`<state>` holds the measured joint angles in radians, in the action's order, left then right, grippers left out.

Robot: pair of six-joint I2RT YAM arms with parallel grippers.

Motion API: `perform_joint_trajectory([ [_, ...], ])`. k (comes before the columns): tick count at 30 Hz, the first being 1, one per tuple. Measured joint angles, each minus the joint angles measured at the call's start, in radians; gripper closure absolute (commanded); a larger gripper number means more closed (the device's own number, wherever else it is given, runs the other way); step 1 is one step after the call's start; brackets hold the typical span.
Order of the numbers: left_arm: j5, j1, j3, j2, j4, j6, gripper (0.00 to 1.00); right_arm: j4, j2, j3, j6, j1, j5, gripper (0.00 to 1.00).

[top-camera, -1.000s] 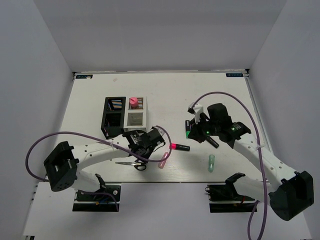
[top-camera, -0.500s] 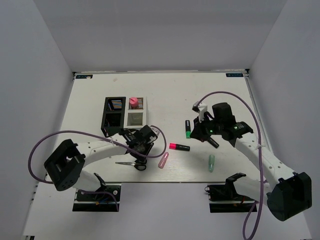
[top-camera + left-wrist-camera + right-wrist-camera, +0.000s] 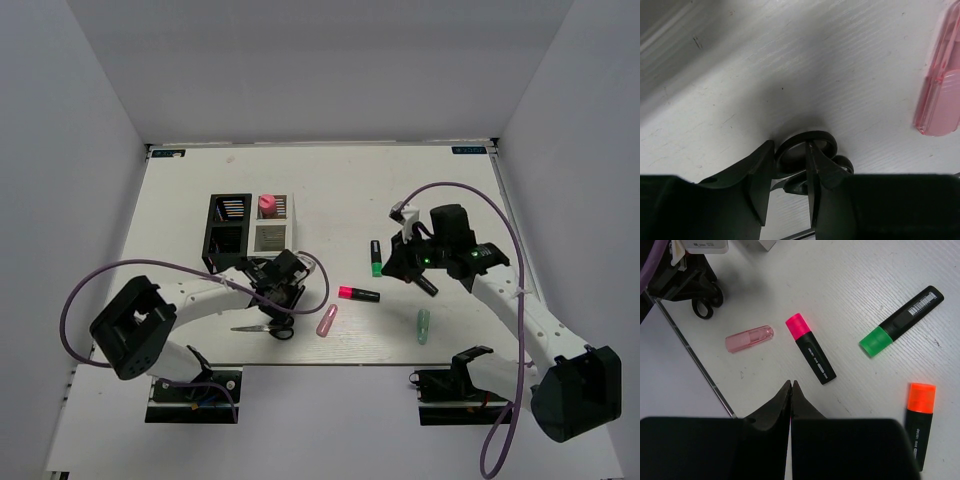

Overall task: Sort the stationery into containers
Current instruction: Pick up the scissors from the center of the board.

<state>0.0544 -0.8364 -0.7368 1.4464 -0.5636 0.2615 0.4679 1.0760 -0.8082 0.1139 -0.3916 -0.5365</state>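
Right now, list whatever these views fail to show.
- Scissors blades: left wrist view, hidden beneath the left hand; only handle loops show.
- Pale pink stick: left wrist view, cut by the right edge.
- Orange highlighter: right wrist view, partly covered by the right hand.
- Black organizer, near compartment: top view, too dark.

White wood-grain table [image 3: 330, 180], plain pale grey walls [image 3: 320, 70] on three sides, even light.

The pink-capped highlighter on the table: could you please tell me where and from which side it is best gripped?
Grip the pink highlighter across the middle of its black barrel, coming straight down from above. It lies flat on the table, with bare surface along both long sides, so the jaws would likely fit astride its narrow width.
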Motion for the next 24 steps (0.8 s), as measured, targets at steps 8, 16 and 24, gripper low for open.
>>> perform_joint_trajectory([
  [8,-0.012,0.006,0.048,-0.035,0.074,-0.017,0.96,0.000,0.000,0.000,-0.002,0.021,-0.025,1.00],
  [16,-0.041,-0.003,0.034,-0.040,0.046,-0.003,1.00,0.000,-0.001,0.000,-0.003,0.039,-0.050,0.85],
  [24,-0.105,-0.048,-0.286,-0.152,-0.138,0.012,1.00,0.003,-0.002,0.000,0.013,0.051,-0.102,0.99],
])
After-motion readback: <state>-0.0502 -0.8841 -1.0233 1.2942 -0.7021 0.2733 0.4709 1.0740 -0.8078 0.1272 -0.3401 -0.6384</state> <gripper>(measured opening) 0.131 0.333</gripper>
